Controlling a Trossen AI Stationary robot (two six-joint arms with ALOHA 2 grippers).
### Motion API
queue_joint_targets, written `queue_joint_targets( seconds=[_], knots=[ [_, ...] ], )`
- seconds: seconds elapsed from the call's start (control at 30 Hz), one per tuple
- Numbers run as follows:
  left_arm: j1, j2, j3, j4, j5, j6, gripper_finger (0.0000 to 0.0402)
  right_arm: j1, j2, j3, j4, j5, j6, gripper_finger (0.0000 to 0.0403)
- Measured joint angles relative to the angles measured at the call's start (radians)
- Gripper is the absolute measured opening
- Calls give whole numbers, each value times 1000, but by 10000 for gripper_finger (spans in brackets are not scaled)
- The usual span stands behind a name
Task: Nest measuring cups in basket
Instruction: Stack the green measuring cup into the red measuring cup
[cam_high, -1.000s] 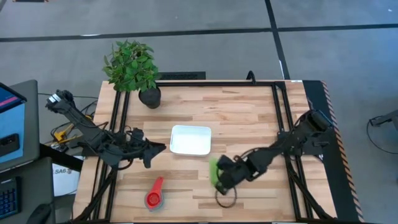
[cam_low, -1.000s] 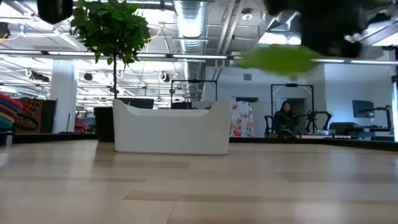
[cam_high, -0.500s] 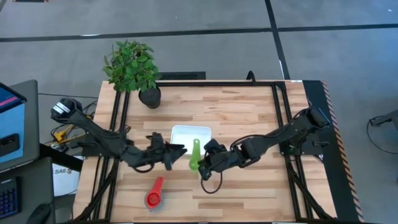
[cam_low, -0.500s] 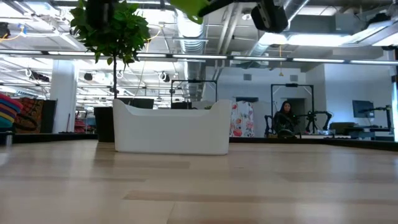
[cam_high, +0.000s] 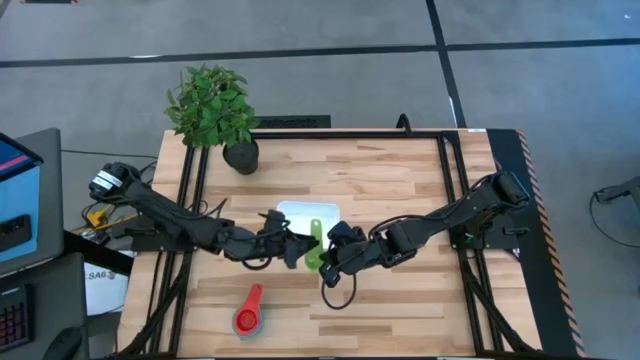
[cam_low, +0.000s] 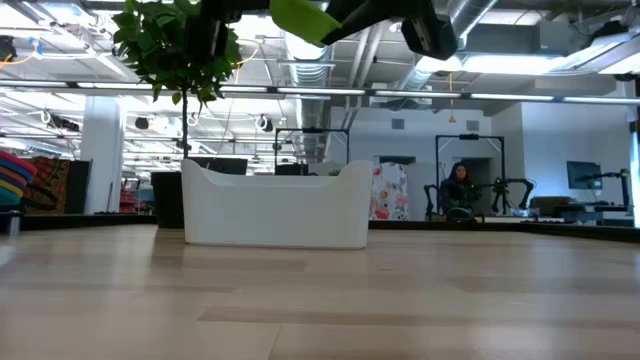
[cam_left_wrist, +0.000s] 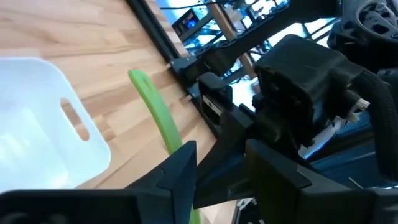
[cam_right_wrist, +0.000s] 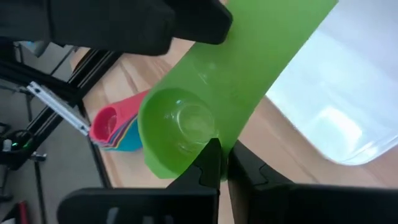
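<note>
Bright even light, blurred wrist foregrounds

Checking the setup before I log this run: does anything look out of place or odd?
Mostly tidy. One oddity: the small white plastic basket holds no cups, while a nested stack of coloured cups, red on top, lies outside it near the table's front edge. The green plastic measuring cup is held above the table.

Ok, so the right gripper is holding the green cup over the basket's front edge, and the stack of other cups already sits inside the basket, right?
Not quite: the high view shows the stack of other cups on the table in front of the basket, not inside it. The rest stands: right gripper, green cup.
</note>
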Motion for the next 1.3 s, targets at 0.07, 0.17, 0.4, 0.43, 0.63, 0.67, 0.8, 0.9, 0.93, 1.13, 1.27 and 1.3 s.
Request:
queue_joint_targets(
  seconds=[0.07,0.17,0.4,0.43,0.63,0.67,0.8,0.9,0.93,1.13,1.27,1.3],
  knots=[
    [0,0,18,-11,2,36,127,4,0,0,-9,20,-1,24],
    [0,-5,58,-16,5,108,121,11,-1,1,-21,40,1,14],
    [-1,-7,210,-437,-37,79,120,31,-1,1,-12,71,-3,10],
    [-1,-7,230,-516,-49,40,120,37,-1,1,-12,85,-3,10],
    [2,-4,267,-665,-58,-61,120,53,-1,1,35,117,-61,10],
    [6,0,267,-658,-47,-59,120,52,-1,1,51,117,-73,10],
    [27,4,267,-651,8,-57,120,41,-2,1,76,115,-81,8],
    [39,3,267,-649,6,-44,120,33,-2,1,76,113,-81,9],
    [42,3,267,-640,0,-37,120,30,-2,1,76,113,-82,9],
    [65,3,267,-567,35,14,120,28,-4,2,57,122,-67,7],
    [66,-13,267,-601,16,-15,122,25,-3,2,26,141,-38,12],
    [63,-21,267,-623,12,-26,126,24,-3,2,25,144,-30,12]
  ],
)
